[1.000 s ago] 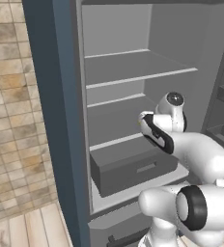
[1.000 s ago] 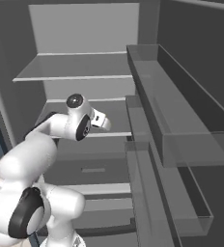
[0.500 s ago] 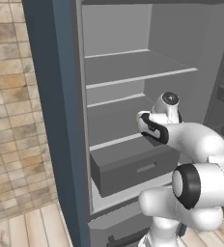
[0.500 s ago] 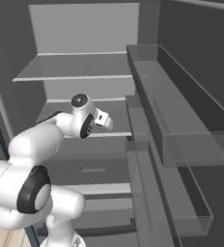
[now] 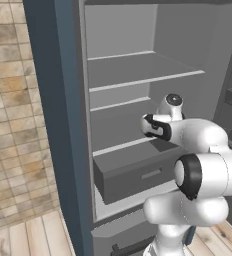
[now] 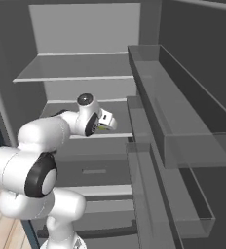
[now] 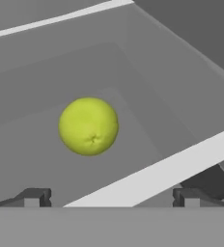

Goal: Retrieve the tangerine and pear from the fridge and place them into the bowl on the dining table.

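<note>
We counted one pear (image 7: 88, 126), one fridge (image 5: 138, 80) standing open, one pulled-out drawer (image 5: 133, 172) low in it, and one tool (image 7: 111, 197). One bare grey shelf (image 5: 143, 75) sat above the level where the arm reached in; the door bins (image 6: 183, 121) stood off to the tool's right in the right base view.

In the hand view the pear lay ahead of the tool, a little toward its left finger, resting on a grey floor inside the fridge, just beyond a pale front edge that ran between fruit and fingertips. The pear was clear of both fingers, not touched. From the base views we could not tell for certain whether that floor belonged to the drawer or to the shelf above it.

The tool's fingers were spread as wide as they go, with nothing between them; only their two dark tips showed at the bottom of the hand view.

Against the frames from a second and half a second before, the arm had swung its elbow higher, and the wrist had shifted a little left in the left base view, closer over the drawer. The fridge, shelves and drawer kept their places, so the base had not driven.
</note>
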